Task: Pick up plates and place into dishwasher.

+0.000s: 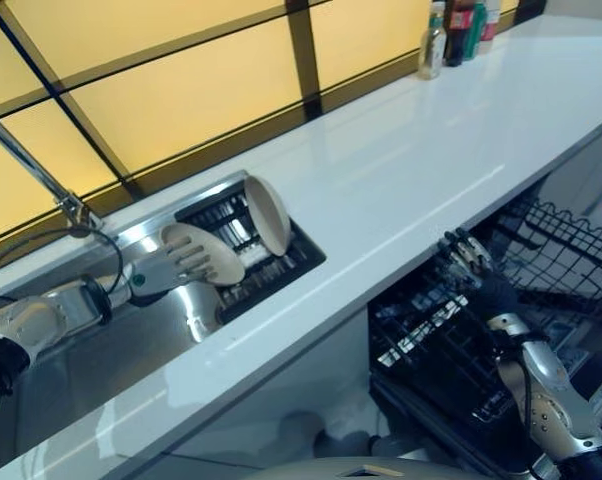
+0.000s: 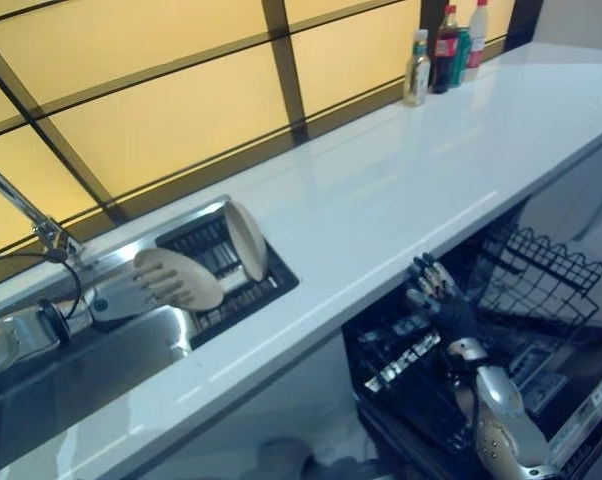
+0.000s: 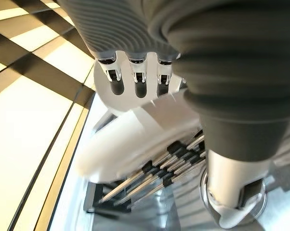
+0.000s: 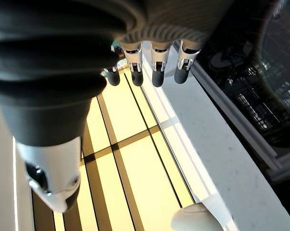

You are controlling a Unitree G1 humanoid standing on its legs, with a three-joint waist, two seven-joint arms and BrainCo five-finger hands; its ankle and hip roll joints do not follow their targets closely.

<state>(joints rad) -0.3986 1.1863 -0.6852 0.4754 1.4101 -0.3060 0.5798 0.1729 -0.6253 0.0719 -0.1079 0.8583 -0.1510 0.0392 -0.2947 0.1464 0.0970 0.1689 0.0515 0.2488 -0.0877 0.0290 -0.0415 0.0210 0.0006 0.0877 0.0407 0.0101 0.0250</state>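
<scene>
Partly covering a plate (image 1: 213, 255) over the sink rack (image 1: 243, 262), the left robot hand (image 1: 171, 264) is spread open; right robot hand (image 1: 468, 256) relaxed

white countertop (image 1: 411, 170) | yellow-lit window panes (image 1: 181, 90) | bottles (image 1: 459, 30)
</scene>
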